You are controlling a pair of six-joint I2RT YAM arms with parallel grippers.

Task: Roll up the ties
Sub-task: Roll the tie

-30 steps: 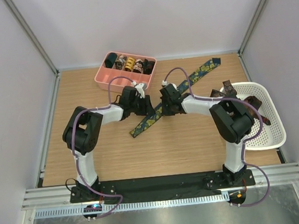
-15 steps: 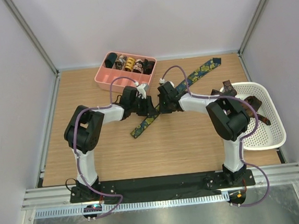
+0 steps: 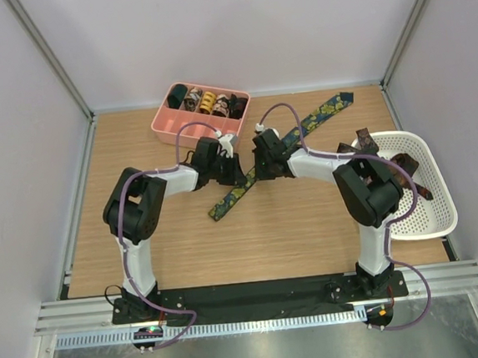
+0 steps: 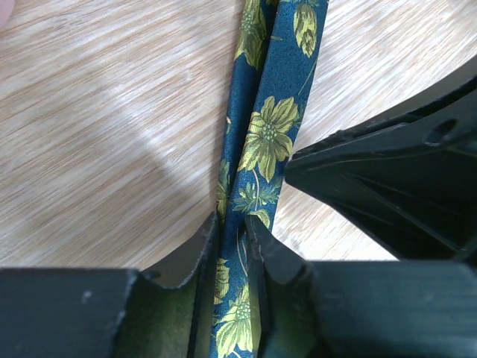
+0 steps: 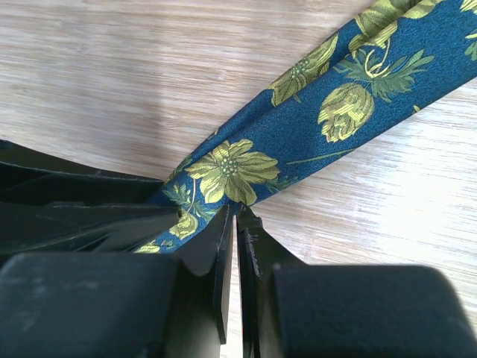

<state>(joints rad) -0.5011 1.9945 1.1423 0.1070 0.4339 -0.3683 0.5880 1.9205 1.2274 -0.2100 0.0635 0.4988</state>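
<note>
Only my left gripper (image 4: 231, 221) pinches tie (image 4: 266, 134); I'd keep it taut, edges aligned, before rolling.

I can read no writing, label, brand, number or sign on anything before me.

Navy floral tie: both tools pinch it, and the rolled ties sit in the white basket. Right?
No: the top view shows the rolled ties in the pink tray, not the white basket. Only the left tool pinches the navy floral tie.
</note>
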